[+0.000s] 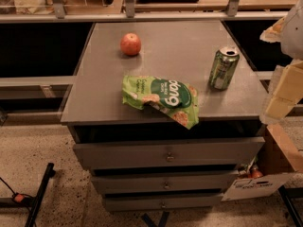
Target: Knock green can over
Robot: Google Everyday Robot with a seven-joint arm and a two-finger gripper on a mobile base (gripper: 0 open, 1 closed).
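The green can (224, 68) stands upright near the right edge of the grey cabinet top (180, 41), a little left of the gripper (282, 92) and not touching it. The gripper is open. A green snack bag (161, 97) and an apple (130, 44) lie farther left.

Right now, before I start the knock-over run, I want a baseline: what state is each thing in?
green can: upright, on the right side of the cabinet top.
snack bag: lying flat and crumpled, one corner overhanging the front edge.
apple: whole, resting at the back left.
drawers: three; cannot tell if fully shut.
tool: at the right edge of view, apart from the can.
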